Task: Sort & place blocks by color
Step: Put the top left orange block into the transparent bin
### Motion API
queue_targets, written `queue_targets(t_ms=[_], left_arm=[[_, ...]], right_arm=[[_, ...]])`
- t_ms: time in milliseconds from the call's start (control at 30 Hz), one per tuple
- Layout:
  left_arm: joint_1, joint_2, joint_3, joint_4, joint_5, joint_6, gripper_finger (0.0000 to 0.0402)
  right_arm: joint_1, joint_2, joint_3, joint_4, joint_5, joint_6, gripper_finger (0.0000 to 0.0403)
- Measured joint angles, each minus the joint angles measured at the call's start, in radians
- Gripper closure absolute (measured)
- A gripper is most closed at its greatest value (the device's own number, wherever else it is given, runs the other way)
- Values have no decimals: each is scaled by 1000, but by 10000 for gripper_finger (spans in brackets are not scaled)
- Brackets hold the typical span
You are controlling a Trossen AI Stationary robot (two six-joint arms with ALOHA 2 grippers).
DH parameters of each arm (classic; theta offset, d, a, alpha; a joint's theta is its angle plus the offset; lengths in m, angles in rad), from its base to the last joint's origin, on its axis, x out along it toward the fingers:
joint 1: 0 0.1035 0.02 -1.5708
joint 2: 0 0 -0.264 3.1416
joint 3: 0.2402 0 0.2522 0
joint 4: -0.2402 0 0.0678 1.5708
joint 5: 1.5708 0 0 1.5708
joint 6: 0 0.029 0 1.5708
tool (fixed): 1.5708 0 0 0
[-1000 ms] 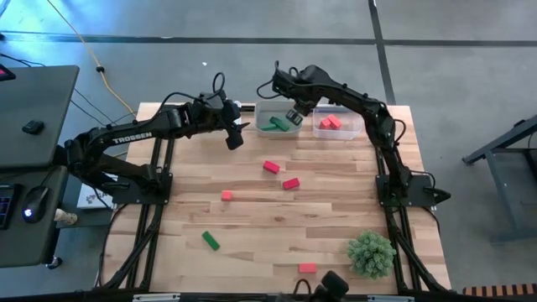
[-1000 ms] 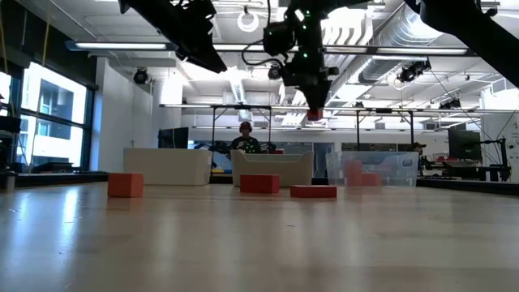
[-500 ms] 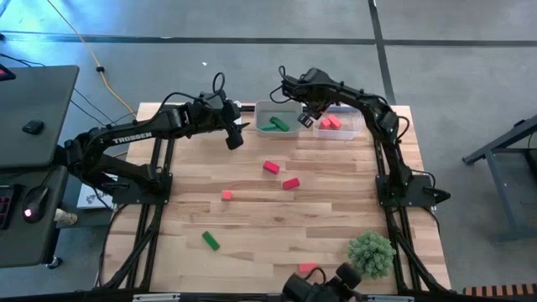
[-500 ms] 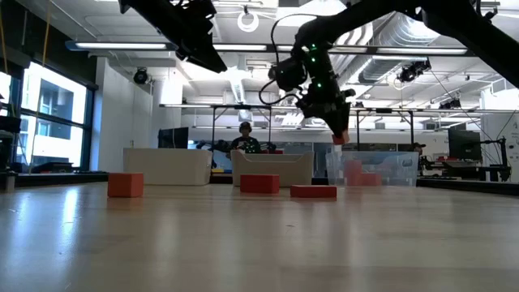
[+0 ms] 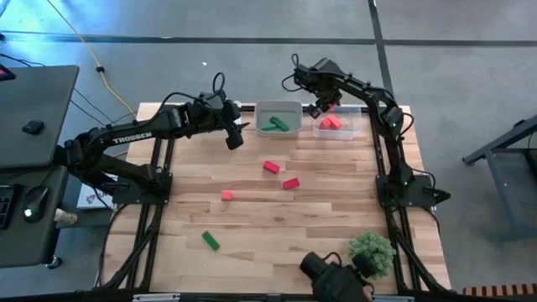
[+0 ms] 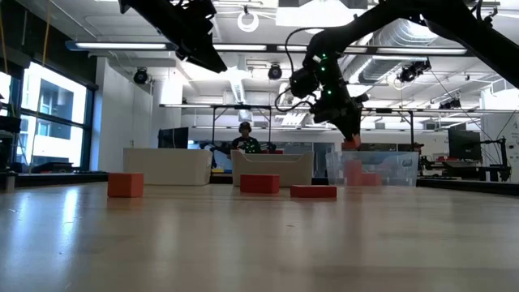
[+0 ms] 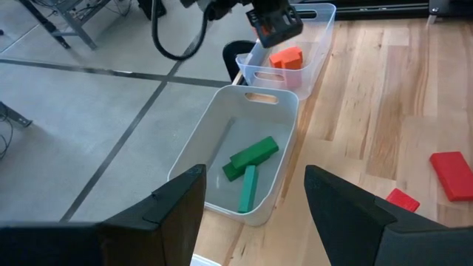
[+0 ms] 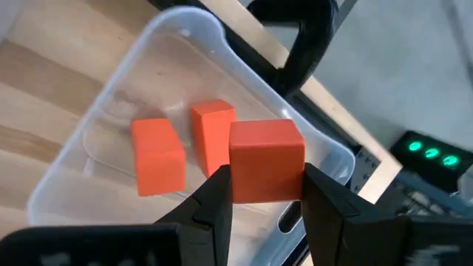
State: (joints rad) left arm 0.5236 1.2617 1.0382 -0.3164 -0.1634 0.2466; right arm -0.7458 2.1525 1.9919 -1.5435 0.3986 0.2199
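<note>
My right gripper [image 5: 323, 105] hangs over the clear bin [image 5: 351, 130] at the table's far right, shut on an orange-red block [image 8: 266, 159]. Two orange-red blocks [image 8: 157, 155] lie on that bin's floor. The grey-white bin [image 7: 222, 155] beside it holds green blocks [image 7: 251, 157]. My left gripper [image 7: 255, 214] stands open and high, left of the green bin [image 5: 277, 109], touching nothing. On the table lie two red blocks [image 5: 270, 167] [image 5: 290, 183], a small orange-red cube [image 5: 226, 195] and a green block [image 5: 210, 241]. My right gripper pinches the orange-red block by two opposite sides [image 8: 238, 181] between its two fingers [image 8: 213, 203]. The fingers come from above, slanting steeply down. The block is lifted clear and hangs above the bin [image 6: 377, 170] without touching it.
A bushy green plant [image 5: 372, 252] stands near the table's near right corner. A dark rounded thing [image 5: 336, 277] shows at the near edge beside it. Open wood [image 5: 277, 218] lies in the middle between the loose blocks.
My right gripper has carried the orange-red block toward the table's right edge, from over the green bin to over the orange-red bin. It has sunk and tipped more steeply down. The dark thing at the near edge has shifted right.
</note>
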Motion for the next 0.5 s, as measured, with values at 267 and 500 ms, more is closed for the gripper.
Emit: queue_targets(t_ms=[267,500], left_arm=[[0,0,0,0,-5,0,181],[0,0,0,0,-5,0,181]], right_arm=[[-73,0,-1,-27,-105,-2,301],[-108,-1,-116,-26,-170,-18,301]])
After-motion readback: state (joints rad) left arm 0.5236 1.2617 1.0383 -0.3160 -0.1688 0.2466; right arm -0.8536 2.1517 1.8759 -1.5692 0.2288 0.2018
